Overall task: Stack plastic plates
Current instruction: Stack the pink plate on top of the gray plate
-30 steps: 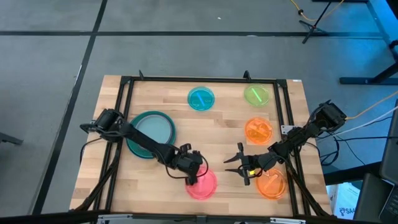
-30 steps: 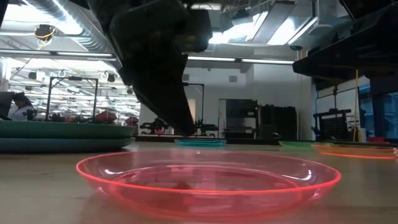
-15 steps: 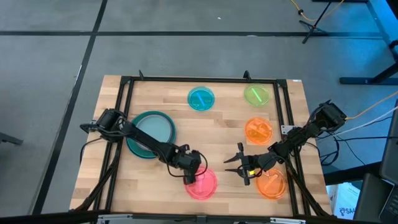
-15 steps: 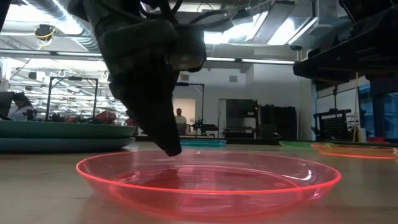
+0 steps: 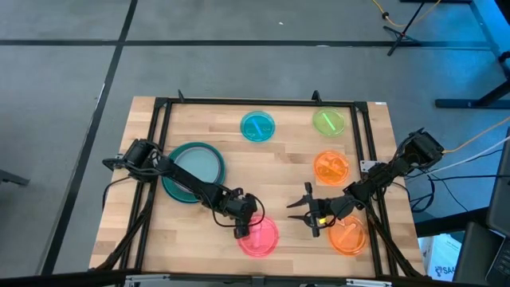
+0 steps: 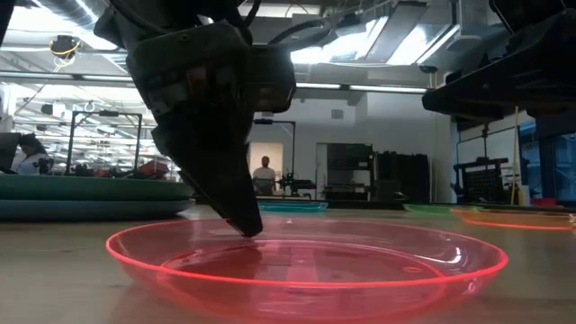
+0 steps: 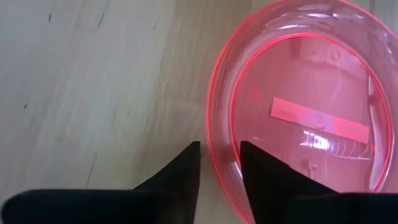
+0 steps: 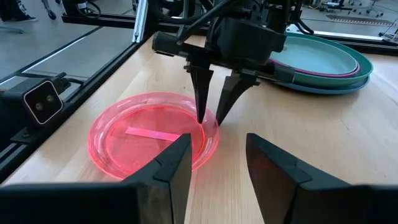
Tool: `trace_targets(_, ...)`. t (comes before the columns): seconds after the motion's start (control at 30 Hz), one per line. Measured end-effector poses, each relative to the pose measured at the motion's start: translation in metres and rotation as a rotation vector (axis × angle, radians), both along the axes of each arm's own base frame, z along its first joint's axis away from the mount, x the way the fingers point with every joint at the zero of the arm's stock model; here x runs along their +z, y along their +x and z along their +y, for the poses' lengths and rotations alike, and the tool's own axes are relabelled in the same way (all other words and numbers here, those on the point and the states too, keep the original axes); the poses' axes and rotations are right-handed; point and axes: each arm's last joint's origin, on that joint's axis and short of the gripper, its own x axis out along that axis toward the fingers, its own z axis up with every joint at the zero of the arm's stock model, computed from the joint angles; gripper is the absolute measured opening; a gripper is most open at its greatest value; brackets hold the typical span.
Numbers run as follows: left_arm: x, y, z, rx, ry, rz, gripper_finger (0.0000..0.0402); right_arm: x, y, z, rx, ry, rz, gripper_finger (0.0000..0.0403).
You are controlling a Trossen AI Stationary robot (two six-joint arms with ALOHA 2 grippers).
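Pink plate [image 5: 258, 237] straddled at its rim by left gripper [image 5: 241, 229], fingers apart; right gripper [image 5: 304, 209] open, idle; four small plates unstacked beyond teal stack [image 5: 193, 171]

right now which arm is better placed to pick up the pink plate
Left. The left gripper already straddles the pink plate at its rim, one finger inside and one outside, open and ready to close. The right gripper is open too, but hangs off to the side, not touching the plate.

Grey floor [image 5: 64, 48], bright ceiling lights [image 6: 396, 40]
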Motion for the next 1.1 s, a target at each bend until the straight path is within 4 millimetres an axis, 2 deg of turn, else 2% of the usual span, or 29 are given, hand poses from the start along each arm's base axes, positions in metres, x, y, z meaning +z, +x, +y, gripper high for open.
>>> trace_targets(0.3,0.0,0.001,0.0,-0.037,0.025,-0.014,0.0008,0.0,0.0,-0.001,-0.023,-0.007,-0.004,0.0143)
trace_targets(0.6,0.006,-0.001,0.0,-0.041,0.03,-0.021,0.0003,0.0,0.0,-0.001,-0.023,-0.008,-0.003,0.0143)
trace_targets(0.87,0.046,-0.013,0.007,-0.013,0.08,-0.076,0.0002,0.0,0.0,-0.001,-0.025,-0.01,0.0,0.0143)
trace_targets(1.1,0.091,-0.035,0.019,0.049,0.167,-0.128,0.0002,0.0,0.0,-0.001,-0.027,-0.004,-0.004,0.0143)
